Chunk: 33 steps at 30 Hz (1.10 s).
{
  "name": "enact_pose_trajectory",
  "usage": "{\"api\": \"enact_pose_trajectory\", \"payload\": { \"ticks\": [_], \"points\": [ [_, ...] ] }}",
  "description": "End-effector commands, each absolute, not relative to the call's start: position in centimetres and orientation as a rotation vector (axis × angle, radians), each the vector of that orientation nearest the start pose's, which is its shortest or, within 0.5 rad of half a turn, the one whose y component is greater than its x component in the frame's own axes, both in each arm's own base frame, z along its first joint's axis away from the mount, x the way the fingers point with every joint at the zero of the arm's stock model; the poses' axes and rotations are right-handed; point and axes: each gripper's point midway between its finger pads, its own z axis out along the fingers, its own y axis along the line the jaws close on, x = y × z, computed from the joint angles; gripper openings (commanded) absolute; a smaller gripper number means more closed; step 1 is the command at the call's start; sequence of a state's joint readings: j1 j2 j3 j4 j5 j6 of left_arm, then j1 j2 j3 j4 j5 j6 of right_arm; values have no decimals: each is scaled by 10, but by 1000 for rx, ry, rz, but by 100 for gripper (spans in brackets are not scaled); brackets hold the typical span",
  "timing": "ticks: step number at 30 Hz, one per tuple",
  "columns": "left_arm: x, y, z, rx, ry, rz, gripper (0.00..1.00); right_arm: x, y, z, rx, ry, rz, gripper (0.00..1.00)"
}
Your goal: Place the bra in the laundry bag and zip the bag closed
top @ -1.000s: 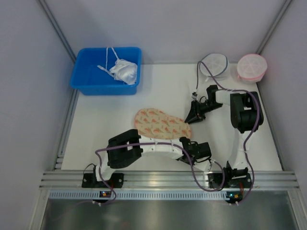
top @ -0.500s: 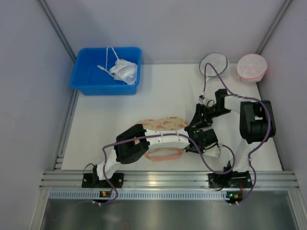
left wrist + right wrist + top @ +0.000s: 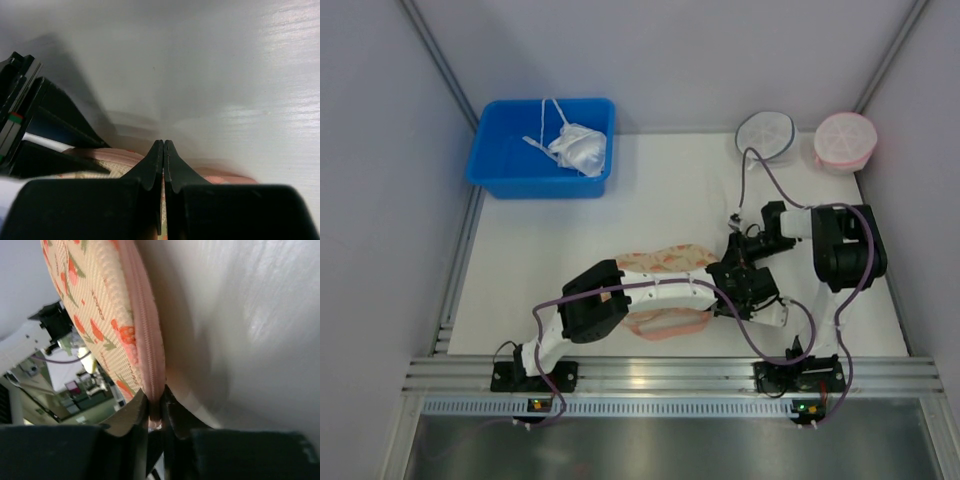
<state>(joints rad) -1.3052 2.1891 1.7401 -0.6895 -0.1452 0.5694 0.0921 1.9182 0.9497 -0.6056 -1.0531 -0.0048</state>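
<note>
The laundry bag (image 3: 670,257) lies at centre frame in the top view, partly under the left arm. The bra is visible in the blue bin, so it is not inside. The right gripper (image 3: 155,400) pinches the pink zipper rim (image 3: 145,340) between narrow fingers. The left gripper (image 3: 163,145) is fully closed over the bag's right end, with nothing visible between its tips. Risk: the thin rim slips from the pinch under pull, or the bag drags across the table (image 3: 660,190).
</note>
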Motion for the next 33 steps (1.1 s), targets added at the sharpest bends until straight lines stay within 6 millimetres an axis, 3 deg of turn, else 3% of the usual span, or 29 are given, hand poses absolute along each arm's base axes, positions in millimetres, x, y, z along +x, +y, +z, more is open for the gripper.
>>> {"api": "enact_pose_trajectory", "payload": {
  "ticks": [1, 3, 14, 20, 21, 22, 25, 27, 28, 33],
  "points": [
    [164, -479, 61, -2898, -2224, 185, 0, 258, 183, 38, -166, 2698, 1606, 8],
    [156, -476, 59, -2903, -2201, 187, 0, 268, 184, 41, -175, 2686, 1590, 0],
    [117, -449, 48, -2870, -2105, 240, 0, 340, 181, 61, -196, 2584, 1472, 0],
    [103, -435, 41, -2862, -2055, 238, 0, 361, 184, 67, -214, 2548, 1459, 0],
    [105, -436, 43, -2873, -2058, 224, 0, 359, 184, 70, -211, 2553, 1470, 4],
    [108, -437, 43, -2877, -2064, 201, 0, 359, 184, 73, -214, 2554, 1473, 27],
    [126, -447, 50, -2905, -2111, 133, 0, 346, 177, 77, -213, 2588, 1449, 56],
    [142, -453, 57, -2906, -2156, 128, 0, 336, 170, 79, -245, 2600, 1410, 63],
    [148, -455, 56, -2904, -2162, 119, 0, 322, 163, 70, -247, 2643, 1397, 66],
    [181, -463, 68, -2907, -2233, 105, 0, 278, 154, 48, -265, 2749, 1412, 67]
  ]
}}
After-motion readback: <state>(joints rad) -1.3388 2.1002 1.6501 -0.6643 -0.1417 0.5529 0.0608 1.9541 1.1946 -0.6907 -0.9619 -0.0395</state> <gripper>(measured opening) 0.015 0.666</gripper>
